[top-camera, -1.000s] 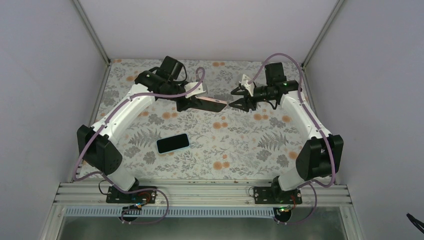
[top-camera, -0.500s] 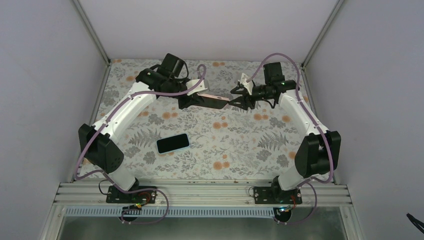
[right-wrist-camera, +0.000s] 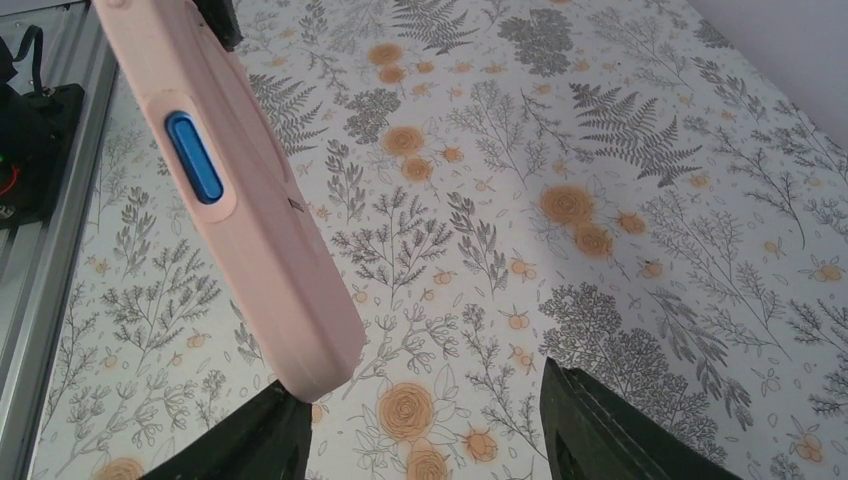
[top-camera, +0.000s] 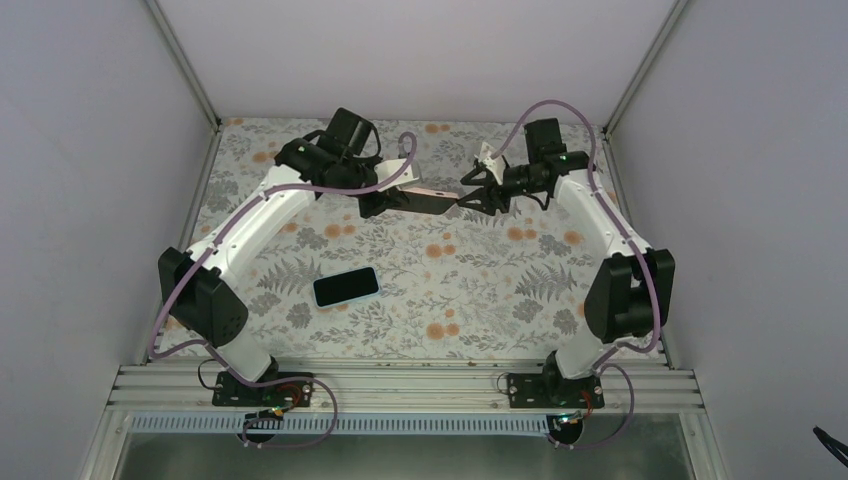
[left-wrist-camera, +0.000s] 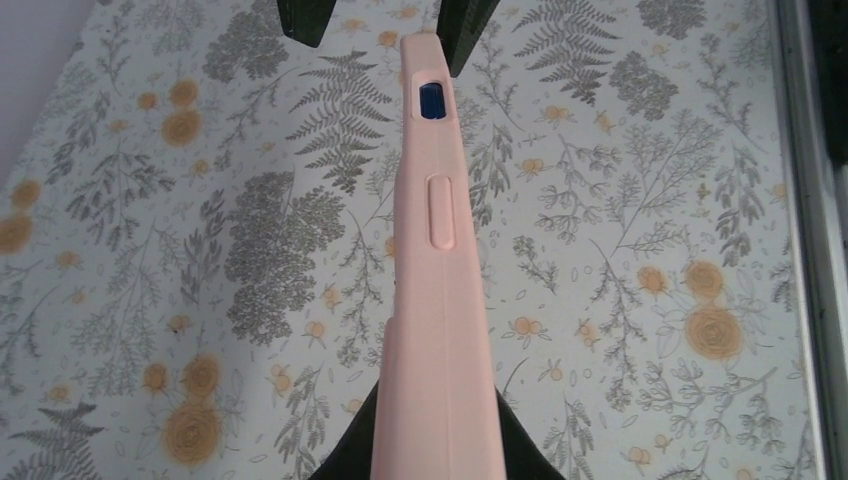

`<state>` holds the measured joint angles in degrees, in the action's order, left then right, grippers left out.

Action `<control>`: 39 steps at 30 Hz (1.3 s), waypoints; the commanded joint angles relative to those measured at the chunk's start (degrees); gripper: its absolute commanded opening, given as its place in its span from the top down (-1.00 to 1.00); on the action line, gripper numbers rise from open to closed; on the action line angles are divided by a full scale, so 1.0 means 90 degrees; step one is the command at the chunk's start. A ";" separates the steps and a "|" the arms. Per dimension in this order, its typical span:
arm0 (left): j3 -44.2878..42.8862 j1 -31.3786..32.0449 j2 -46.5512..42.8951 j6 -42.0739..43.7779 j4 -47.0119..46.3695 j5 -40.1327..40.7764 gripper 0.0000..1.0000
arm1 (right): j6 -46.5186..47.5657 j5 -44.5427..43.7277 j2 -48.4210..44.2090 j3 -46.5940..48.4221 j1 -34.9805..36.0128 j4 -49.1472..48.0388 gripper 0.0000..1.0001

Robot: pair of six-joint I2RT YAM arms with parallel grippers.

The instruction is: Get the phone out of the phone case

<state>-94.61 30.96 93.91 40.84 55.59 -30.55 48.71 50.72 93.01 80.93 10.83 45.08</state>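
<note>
Flower-patterned desk (top-camera: 480,290) lies beneath both of my arms. My left gripper (top-camera: 378,203) is clamped on one end of the pink phone case (left-wrist-camera: 440,300), raised off the desk. My right gripper (top-camera: 466,197) stands apart, fingers either side of the case's far end. The phone (right-wrist-camera: 194,157) sits inside, blue showing through a side cutout.

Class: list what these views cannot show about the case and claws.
- Left wrist: left claw gripping the pink case, cut off by the bottom edge.
- Right wrist: whether the right claw touches the case; its end hides contact.
- All views: the phone, bar a blue patch; the case covers it.
</note>
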 commanded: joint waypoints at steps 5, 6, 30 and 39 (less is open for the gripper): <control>0.0160 0.0368 -0.0262 0.0354 0.0406 -0.0464 0.95 | 0.0569 -0.0514 0.0787 0.1236 -0.0266 0.0340 -0.18; 0.0155 0.0377 -0.0275 0.0363 0.0416 -0.0456 0.95 | 0.0598 -0.0548 0.0842 0.1325 -0.0267 0.0384 -0.18; 0.0073 0.0399 -0.0111 0.0340 0.0190 -0.0174 0.95 | 0.2000 -0.0508 -0.0238 0.0328 -0.0187 0.1543 -0.24; 0.0002 0.0398 -0.0061 0.0316 0.0234 -0.0191 0.95 | 0.1736 -0.0375 -0.1031 -0.0765 0.0164 0.1202 -0.21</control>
<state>-93.47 34.61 93.91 43.48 59.64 -30.44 65.08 44.88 84.71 76.25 11.44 58.57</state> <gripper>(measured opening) 0.101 0.608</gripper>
